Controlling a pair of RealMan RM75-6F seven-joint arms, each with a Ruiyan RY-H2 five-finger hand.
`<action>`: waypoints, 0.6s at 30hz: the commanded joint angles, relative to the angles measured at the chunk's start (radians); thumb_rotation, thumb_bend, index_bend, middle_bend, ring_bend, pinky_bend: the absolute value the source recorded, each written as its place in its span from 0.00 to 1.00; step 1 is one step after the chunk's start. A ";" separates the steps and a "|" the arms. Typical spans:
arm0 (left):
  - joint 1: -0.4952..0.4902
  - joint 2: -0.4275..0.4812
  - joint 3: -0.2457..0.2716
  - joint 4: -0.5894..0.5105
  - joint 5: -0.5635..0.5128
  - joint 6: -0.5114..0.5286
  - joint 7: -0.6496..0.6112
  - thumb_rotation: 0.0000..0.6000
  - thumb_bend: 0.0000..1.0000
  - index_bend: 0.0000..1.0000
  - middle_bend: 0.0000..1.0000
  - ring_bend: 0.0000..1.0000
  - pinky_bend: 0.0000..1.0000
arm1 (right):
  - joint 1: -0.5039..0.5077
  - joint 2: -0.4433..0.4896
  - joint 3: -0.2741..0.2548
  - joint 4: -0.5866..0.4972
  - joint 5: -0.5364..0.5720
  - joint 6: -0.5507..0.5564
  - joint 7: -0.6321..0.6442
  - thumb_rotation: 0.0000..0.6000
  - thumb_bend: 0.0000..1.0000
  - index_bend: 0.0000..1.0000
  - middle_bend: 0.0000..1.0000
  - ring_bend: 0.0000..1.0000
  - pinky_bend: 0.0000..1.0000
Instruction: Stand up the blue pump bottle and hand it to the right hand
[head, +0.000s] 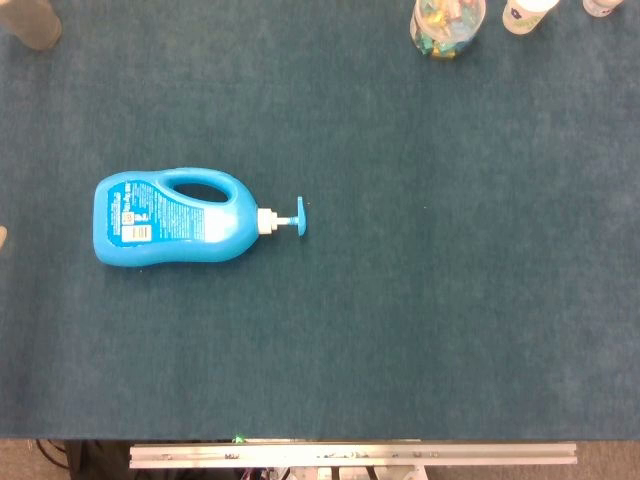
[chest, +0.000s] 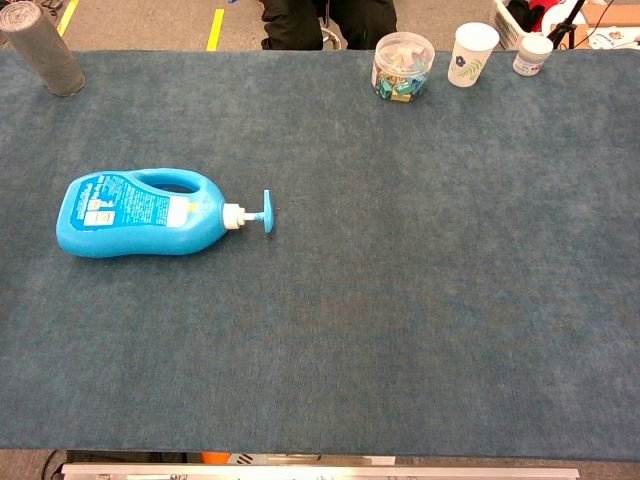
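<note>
The blue pump bottle (head: 172, 219) lies on its side on the dark teal table (head: 420, 300), left of centre. Its white collar and blue pump head point to the right, and its label faces up. The chest view shows the same blue pump bottle (chest: 135, 213) lying flat with the handle loop toward the far side. Neither of my hands appears in either view.
Along the far edge stand a clear jar of coloured clips (chest: 402, 66), a white paper cup (chest: 471, 54) and a small white tub (chest: 532, 54). A grey cylinder (chest: 40, 48) stands at the far left corner. A metal rail (head: 350, 455) runs along the near table edge.
</note>
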 joint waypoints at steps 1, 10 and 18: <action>-0.002 -0.004 0.001 0.006 -0.002 -0.006 -0.002 1.00 0.18 0.11 0.07 0.01 0.15 | 0.001 -0.001 0.000 -0.002 0.002 -0.002 -0.002 1.00 0.20 0.25 0.30 0.21 0.27; -0.013 -0.004 0.004 0.015 0.011 -0.020 -0.006 1.00 0.18 0.11 0.07 0.01 0.15 | 0.002 0.007 0.009 -0.009 0.003 0.006 -0.006 1.00 0.20 0.25 0.30 0.21 0.27; -0.040 0.001 -0.003 0.018 0.035 -0.046 -0.018 1.00 0.18 0.11 0.07 0.01 0.15 | 0.009 0.016 0.027 -0.011 0.019 0.009 -0.006 1.00 0.20 0.25 0.30 0.21 0.27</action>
